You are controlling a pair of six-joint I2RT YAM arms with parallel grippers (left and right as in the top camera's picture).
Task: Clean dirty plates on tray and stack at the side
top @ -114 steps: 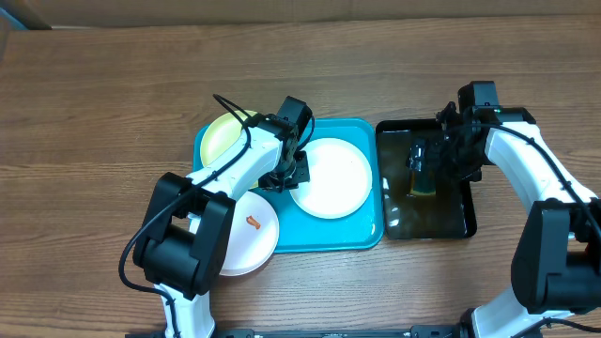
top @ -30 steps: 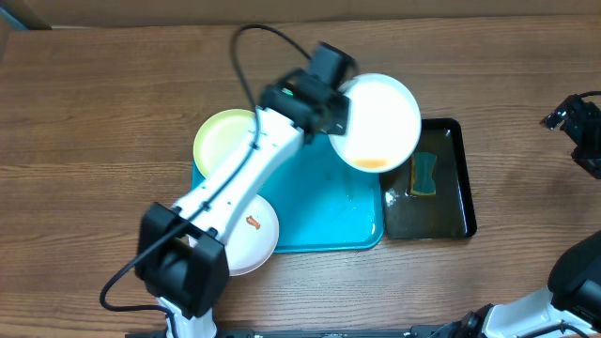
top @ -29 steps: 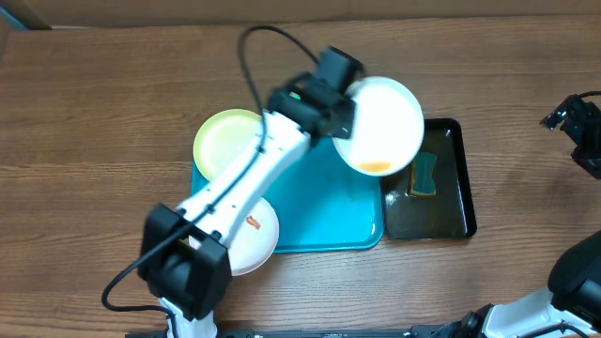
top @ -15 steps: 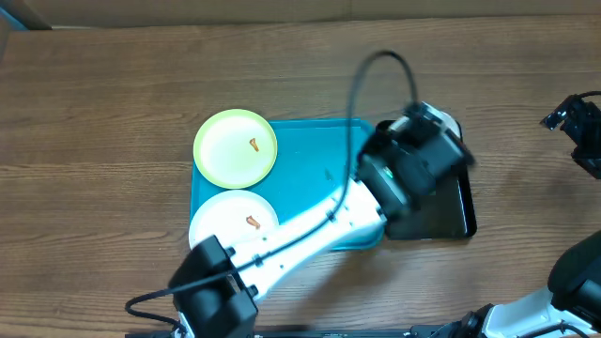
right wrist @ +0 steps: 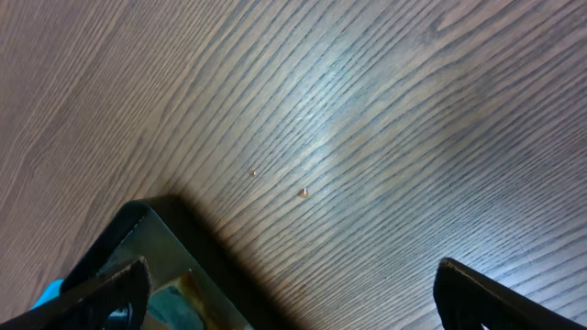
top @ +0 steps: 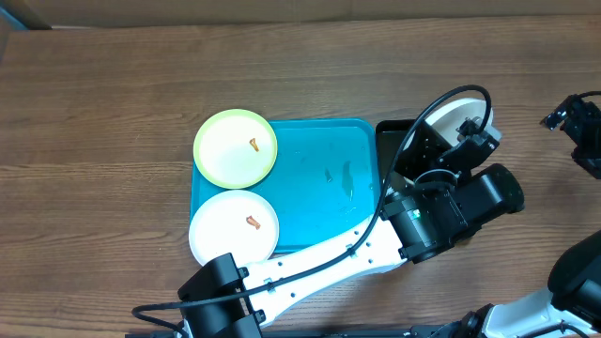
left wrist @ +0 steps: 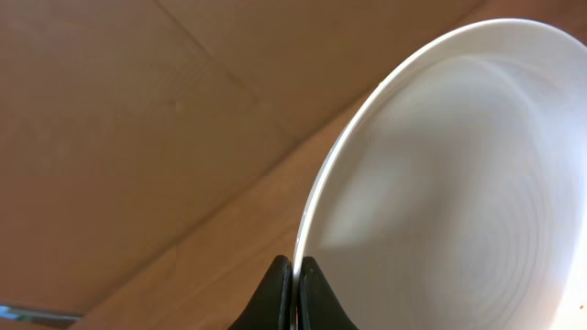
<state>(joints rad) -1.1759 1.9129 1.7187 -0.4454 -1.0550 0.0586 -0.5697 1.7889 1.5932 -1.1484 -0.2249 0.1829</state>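
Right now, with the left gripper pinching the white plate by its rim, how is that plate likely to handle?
The white plate looks rigid: it shows no sag though the left gripper clamps only its thin rim. Its glossy face suggests it could slip or pivot in that narrow pinch. Likely fairly light, since one edge grip carries it.

Wooden table [top: 113, 103], black tray [top: 388, 143] on it, brown cardboard [top: 282, 7] behind
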